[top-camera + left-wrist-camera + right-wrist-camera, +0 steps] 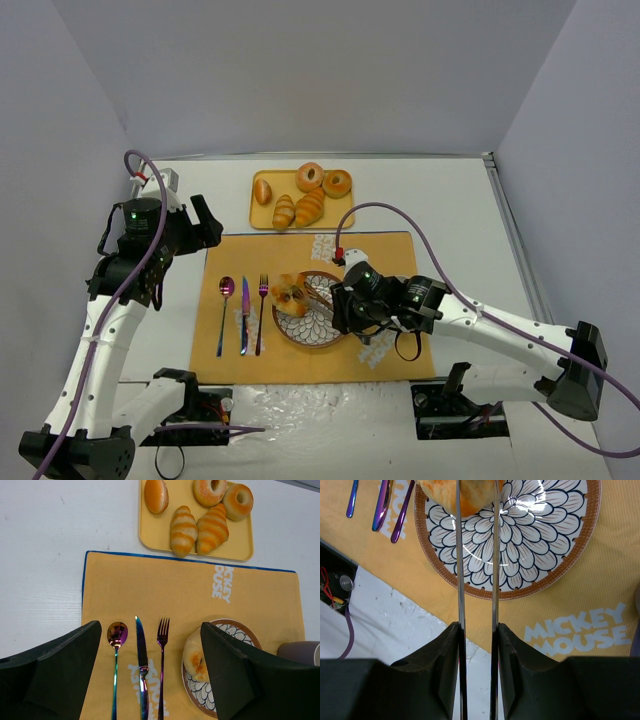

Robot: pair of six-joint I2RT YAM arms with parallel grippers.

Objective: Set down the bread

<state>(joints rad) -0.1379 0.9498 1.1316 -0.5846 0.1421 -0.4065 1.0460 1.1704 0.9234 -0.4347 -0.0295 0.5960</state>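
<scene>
**A:** From above?
**B:** The bread (290,295) lies on the plate (312,343), at the right gripper's (338,300) tips. The left gripper (207,228) is well apart from it.
**A:** Left wrist?
**B:** Fingers (65,665) spread wide, with the bread beside the right one.
**A:** Right wrist?
**B:** Thin fingers (495,580), narrowly parted, reach over the bread. I can't tell whether they're pinching it.

bread (475,495): cropped by top edge | plate (197,697): part behind left pincer finger (240,680)
</scene>
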